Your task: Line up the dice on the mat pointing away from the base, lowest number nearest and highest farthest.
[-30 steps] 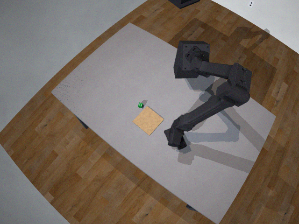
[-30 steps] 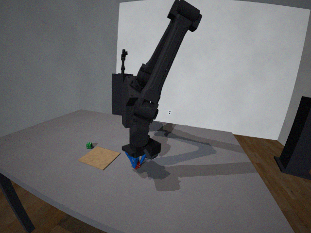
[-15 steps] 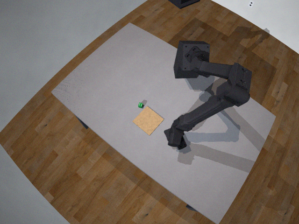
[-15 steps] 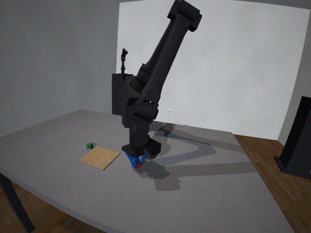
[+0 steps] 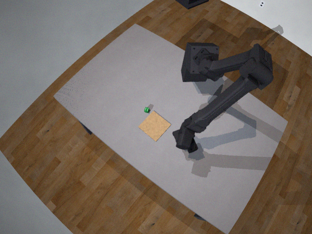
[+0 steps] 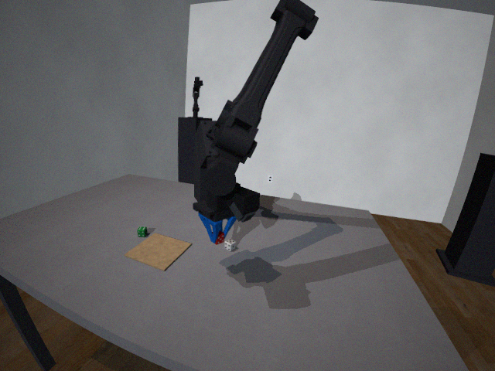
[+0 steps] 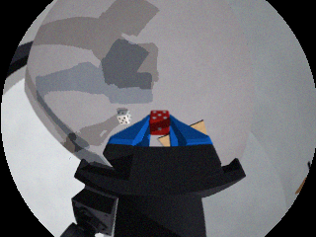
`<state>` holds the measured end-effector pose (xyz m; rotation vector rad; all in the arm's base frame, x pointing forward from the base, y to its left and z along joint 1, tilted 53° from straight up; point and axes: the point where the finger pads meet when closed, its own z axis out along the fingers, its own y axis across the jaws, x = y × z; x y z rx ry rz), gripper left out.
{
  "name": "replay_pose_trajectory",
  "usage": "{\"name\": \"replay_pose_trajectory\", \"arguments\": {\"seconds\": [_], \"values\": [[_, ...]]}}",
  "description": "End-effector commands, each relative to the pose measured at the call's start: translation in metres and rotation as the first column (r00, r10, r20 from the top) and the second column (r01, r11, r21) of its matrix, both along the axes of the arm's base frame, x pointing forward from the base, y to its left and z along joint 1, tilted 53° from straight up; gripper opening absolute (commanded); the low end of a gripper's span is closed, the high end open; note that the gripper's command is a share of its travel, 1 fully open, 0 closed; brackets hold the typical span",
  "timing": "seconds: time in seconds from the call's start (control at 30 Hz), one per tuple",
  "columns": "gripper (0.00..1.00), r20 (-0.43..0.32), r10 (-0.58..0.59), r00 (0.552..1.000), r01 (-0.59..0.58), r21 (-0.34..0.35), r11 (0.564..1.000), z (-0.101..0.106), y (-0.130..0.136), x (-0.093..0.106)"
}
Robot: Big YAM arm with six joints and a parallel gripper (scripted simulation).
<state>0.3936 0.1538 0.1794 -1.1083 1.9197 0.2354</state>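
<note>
My gripper (image 6: pixel 219 238) (image 7: pixel 159 118) with blue fingers is shut on a red die (image 6: pixel 220 238) (image 7: pixel 158 121) and holds it just above the table, to the right of the tan mat (image 5: pixel 154 125) (image 6: pixel 158 250). A white die (image 6: pixel 230 244) (image 7: pixel 122 117) lies on the table right beside the gripper. A green die (image 5: pixel 146 109) (image 6: pixel 141 231) lies on the table just off the mat's far corner. In the overhead view the arm hides the red and white dice. A corner of the mat (image 7: pixel 200 125) shows behind the fingers in the wrist view.
The grey table (image 5: pixel 126 70) (image 6: pixel 339 303) carries the robot's base (image 5: pixel 199 61) at its far side. A dark stand (image 6: pixel 473 223) is on the wooden floor to the right.
</note>
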Motion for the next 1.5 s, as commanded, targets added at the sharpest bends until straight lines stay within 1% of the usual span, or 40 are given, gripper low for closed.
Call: {"name": "replay_pose_trajectory", "arguments": {"seconds": [0.0,0.13,0.23,0.47,0.5,0.53,0.6,0.63,0.7,0.77,0.8,0.9,0.97,1.07,1.1,1.2,1.23,1.27,1.37,1.43,1.47], "values": [[0.20,0.014,0.003,1.000,-0.003,-0.013,1.000,0.012,-0.011,-0.008],[0.20,0.005,0.003,1.000,-0.003,-0.015,1.000,0.013,-0.016,-0.013],[0.20,0.012,0.018,1.000,-0.018,-0.015,1.000,0.017,-0.011,-0.016],[0.20,0.014,0.015,1.000,-0.015,-0.015,1.000,0.016,-0.012,-0.015],[0.20,0.002,0.006,1.000,-0.006,-0.020,1.000,0.007,-0.018,-0.012],[0.20,0.005,0.013,1.000,-0.013,-0.028,1.000,0.002,-0.021,-0.009],[0.20,0.005,0.013,1.000,-0.013,-0.028,1.000,0.002,-0.021,-0.009],[0.20,0.012,0.024,1.000,-0.023,-0.042,0.999,-0.004,-0.027,-0.007],[0.20,0.032,0.061,0.998,-0.058,-0.083,0.995,-0.022,-0.046,-0.003],[0.20,0.062,0.112,0.992,-0.103,-0.136,0.985,-0.046,-0.073,-0.001],[0.20,0.062,0.112,0.992,-0.103,-0.136,0.985,-0.046,-0.073,-0.001],[0.20,0.116,0.194,0.974,-0.167,-0.212,0.963,-0.082,-0.117,-0.005],[0.20,0.133,0.217,0.967,-0.182,-0.232,0.955,-0.092,-0.129,-0.008],[0.20,0.149,0.235,0.960,-0.193,-0.249,0.949,-0.100,-0.139,-0.011],[0.20,0.161,0.248,0.955,-0.201,-0.261,0.944,-0.105,-0.146,-0.014],[0.20,0.162,0.249,0.955,-0.202,-0.262,0.944,-0.106,-0.146,-0.014],[0.20,0.182,0.259,0.949,-0.203,-0.277,0.939,-0.105,-0.153,-0.011],[0.20,0.179,0.264,0.948,-0.209,-0.278,0.938,-0.111,-0.155,-0.016],[0.20,0.179,0.266,0.947,-0.210,-0.280,0.937,-0.113,-0.156,-0.018],[0.20,0.172,0.294,0.940,-0.240,-0.277,0.931,-0.114,-0.144,-0.019],[0.20,0.172,0.294,0.940,-0.240,-0.277,0.931,-0.114,-0.144,-0.019]]}}
